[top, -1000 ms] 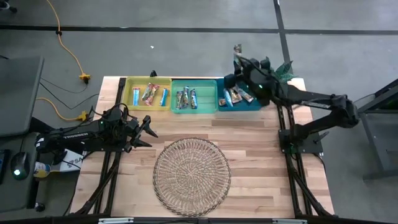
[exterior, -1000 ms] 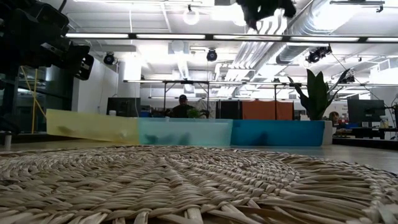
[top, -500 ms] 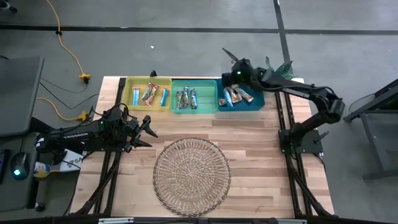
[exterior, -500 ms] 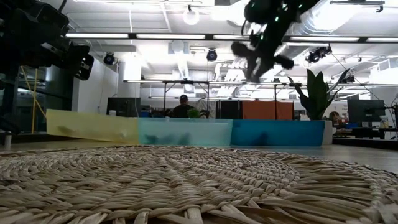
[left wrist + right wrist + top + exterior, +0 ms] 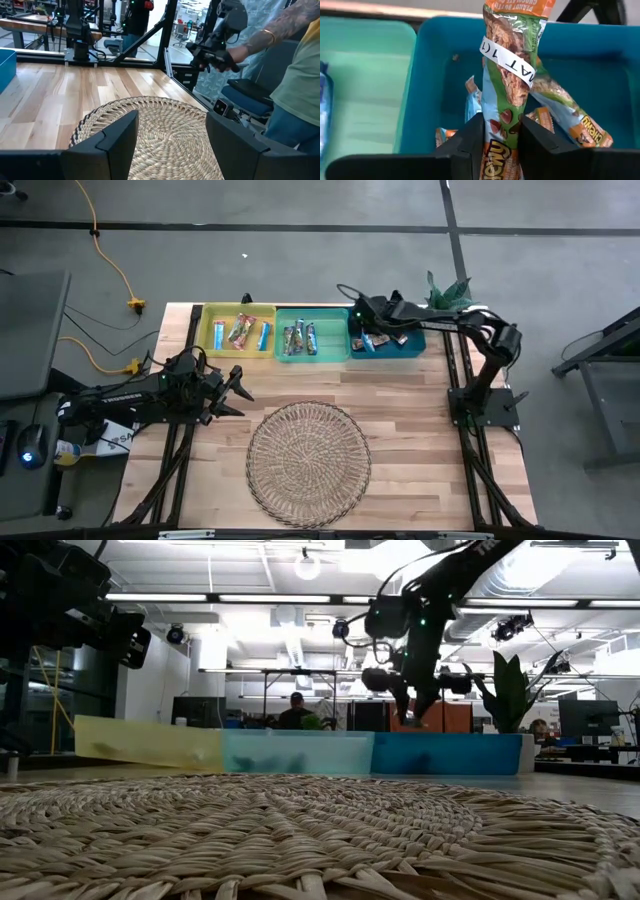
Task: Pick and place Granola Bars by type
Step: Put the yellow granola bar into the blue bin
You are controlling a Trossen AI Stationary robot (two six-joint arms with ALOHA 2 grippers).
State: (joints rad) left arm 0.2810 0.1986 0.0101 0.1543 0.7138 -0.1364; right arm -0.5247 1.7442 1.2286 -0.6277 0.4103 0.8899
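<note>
The right arm has swung in from beyond the tabletop's far edge and come down, so the right pincer (image 5: 368,315) now hangs over the teal-blue bin (image 5: 412,350) instead of outside it. The wooden tabletop (image 5: 420,440) carries a round woven plate (image 5: 308,463) near its front middle and three bins in a row along its far edge: a yellow bin (image 5: 207,326), a green bin (image 5: 338,326) and the teal-blue one. The left arm waits well above the tabletop's left side, its left pincer (image 5: 236,391) standing open with fingers spread, near the plate's rim. The right pincer is clamped on a granola bar (image 5: 510,75) in a green and orange wrapper with a white paper band, held above the teal-blue bin's floor. More granola bars (image 5: 570,125) lie in that bin below it, others (image 5: 240,332) lie in the yellow bin, and a few (image 5: 299,337) in the green bin
</note>
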